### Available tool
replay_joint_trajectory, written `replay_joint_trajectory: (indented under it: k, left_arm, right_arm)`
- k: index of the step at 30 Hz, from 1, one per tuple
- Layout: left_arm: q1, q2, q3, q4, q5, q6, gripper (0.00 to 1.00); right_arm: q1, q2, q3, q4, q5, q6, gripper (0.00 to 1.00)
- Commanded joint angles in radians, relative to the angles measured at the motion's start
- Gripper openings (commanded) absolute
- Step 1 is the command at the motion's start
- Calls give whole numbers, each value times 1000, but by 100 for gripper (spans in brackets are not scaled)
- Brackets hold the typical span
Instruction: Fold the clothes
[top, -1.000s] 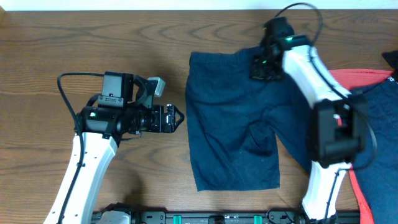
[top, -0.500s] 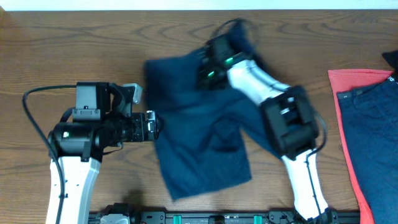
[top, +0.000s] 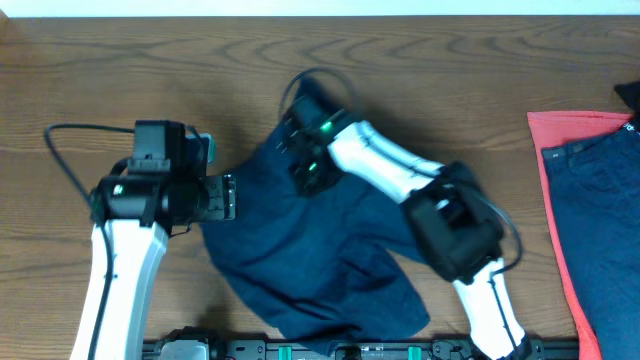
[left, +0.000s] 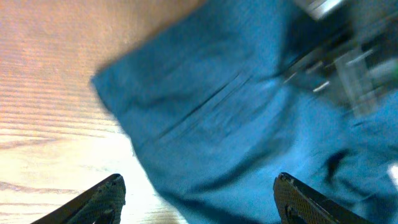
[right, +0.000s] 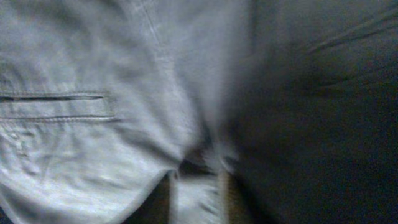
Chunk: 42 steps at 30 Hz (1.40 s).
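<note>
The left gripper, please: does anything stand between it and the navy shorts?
Nothing visible does. The left gripper is open right at the edge of the shorts, with only bare table beside it.

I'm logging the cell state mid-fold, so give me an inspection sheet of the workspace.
Surface: wooden table.
Job's things: navy shorts rumpled mid-table; red cloth and blue garment at the right edge.
Clutter: nothing seen.
Grippers: left gripper open at the shorts' left edge; right gripper opening on the shorts' fabric.
Cables: left cable loops beside its arm; right cable loops above its wrist.
Surroundings: white strip beyond the table; dark rail at the near edge.
</note>
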Motion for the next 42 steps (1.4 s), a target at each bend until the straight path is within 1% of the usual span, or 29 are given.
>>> replay_joint_trajectory:
  k: [1, 2, 5, 7, 11, 14, 17, 19, 23, 28, 29, 30, 31, 32, 34, 38, 39, 42]
  left_arm:
    - [3, 73, 10, 3, 21, -2, 78]
    - [3, 100, 10, 8, 52, -2, 78]
    - [2, 171, 10, 33, 131, -1, 78]
    - [2, 237, 10, 66, 185, 4, 78]
    - [2, 321, 10, 126, 243, 48, 78]
    - [2, 384, 10, 165, 231, 74, 78]
    - [2, 450, 10, 185, 228, 75, 77]
    - [2, 493, 10, 189, 224, 75, 70]
    - [2, 557, 10, 190, 215, 75, 61]
    - [3, 578, 10, 201, 201, 74, 56]
    - [3, 578, 10, 203, 201, 74, 55]
    - [3, 578, 10, 204, 201, 74, 54]
    - [3, 578, 10, 203, 201, 74, 53]
    - [3, 578, 10, 203, 198, 74, 53]
    - [3, 578, 10, 203, 182, 73, 50]
    - [3, 578, 10, 203, 155, 69, 47]
    - [3, 578, 10, 203, 156, 69, 47]
    - [3, 578, 10, 204, 156, 63, 46]
  right_arm:
    - [-132, -111, -3, 2, 126, -45, 44]
    - [-170, -125, -3, -6, 132, -46, 47]
    - [-271, -134, -3, -47, 133, -46, 47]
    - [-344, -119, -3, -104, 133, -46, 47]
    - [-392, -98, -5, -167, 114, -47, 46]
    - [-379, -95, -7, -187, 102, -69, 51]
    - [-345, -95, -10, -221, 161, -76, 55]
    - [-319, -94, -17, -240, 243, -50, 56]
    - [-277, -94, -39, -239, 335, -36, 58]
    - [-252, -94, -119, -174, 358, -30, 57]
    - [-250, -94, -144, -154, 360, -30, 48]
    - [-250, -94, -163, -142, 370, -30, 27]
    - [-250, -94, -172, -139, 394, -24, 8]
    - [-252, -95, -172, -144, 444, 0, 1]
    - [-258, -104, -153, -159, 538, 27, 1]
    - [-288, -150, -60, -188, 657, 13, 1]
    - [-299, -165, -37, -184, 669, -6, 1]
    - [-332, -204, 27, -121, 682, -125, 1]
